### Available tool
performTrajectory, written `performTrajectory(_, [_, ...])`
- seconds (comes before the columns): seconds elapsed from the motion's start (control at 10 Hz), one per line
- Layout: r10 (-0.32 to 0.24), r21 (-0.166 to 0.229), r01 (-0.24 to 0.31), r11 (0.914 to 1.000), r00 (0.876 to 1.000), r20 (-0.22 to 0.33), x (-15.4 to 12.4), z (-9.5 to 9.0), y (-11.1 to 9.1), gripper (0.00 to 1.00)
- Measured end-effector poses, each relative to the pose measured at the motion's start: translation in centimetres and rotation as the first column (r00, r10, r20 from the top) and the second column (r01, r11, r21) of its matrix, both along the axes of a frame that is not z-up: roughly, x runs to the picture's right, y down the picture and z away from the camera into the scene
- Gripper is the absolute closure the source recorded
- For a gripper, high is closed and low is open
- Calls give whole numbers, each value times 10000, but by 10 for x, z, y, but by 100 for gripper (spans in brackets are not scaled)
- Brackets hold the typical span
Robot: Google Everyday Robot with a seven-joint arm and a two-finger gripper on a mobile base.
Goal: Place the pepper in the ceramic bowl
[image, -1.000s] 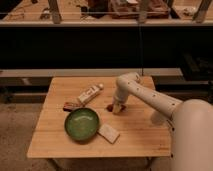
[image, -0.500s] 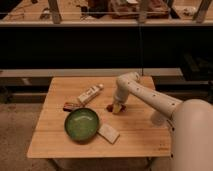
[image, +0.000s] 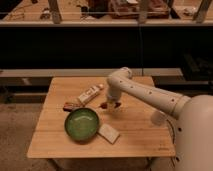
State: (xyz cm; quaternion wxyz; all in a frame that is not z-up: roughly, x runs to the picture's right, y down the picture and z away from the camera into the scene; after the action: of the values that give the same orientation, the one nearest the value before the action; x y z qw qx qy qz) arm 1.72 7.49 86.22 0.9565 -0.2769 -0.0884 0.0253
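Note:
The green ceramic bowl sits on the wooden table, left of centre near the front. My gripper points down just right of and behind the bowl, low over the tabletop. A small dark red pepper shows right at the gripper's tip. The pepper is held in the gripper, clear of the table.
A white tube-like package lies behind the bowl. A flat brownish-red packet lies at the bowl's back left. A small white packet lies at the bowl's front right. A dark shelf unit stands behind the table.

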Motion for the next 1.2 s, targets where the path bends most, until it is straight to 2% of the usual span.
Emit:
performTrajectory(0.1, [-168, 301, 168, 9994, 9999, -18, -9, -14, -9, 100])
performTrajectory(0.3, [-531, 714, 500, 9962, 9977, 419, -36, -40, -9, 100])
performTrajectory(0.5, [-908, 969, 790, 9922, 9881, 1240, -74, -54, 13, 100])
performTrajectory(0.6, [-1001, 1039, 845, 9910, 9828, 1552, -85, -55, 23, 99])
performTrajectory(0.7, [-1148, 1161, 953, 9887, 9778, 1755, -90, -56, 29, 94])
performTrajectory(0.8, [-1385, 1378, 1108, 9842, 9676, 2112, -95, -62, 43, 81])
performTrajectory(1.0, [-1552, 1647, 1190, 9791, 9611, 2283, -101, -73, 61, 78])
performTrajectory(1.1, [-1699, 1734, 1280, 9765, 9523, 2534, -111, -80, 74, 77])
performTrajectory(1.2, [-1806, 1765, 1351, 9750, 9443, 2750, -120, -80, 84, 69])
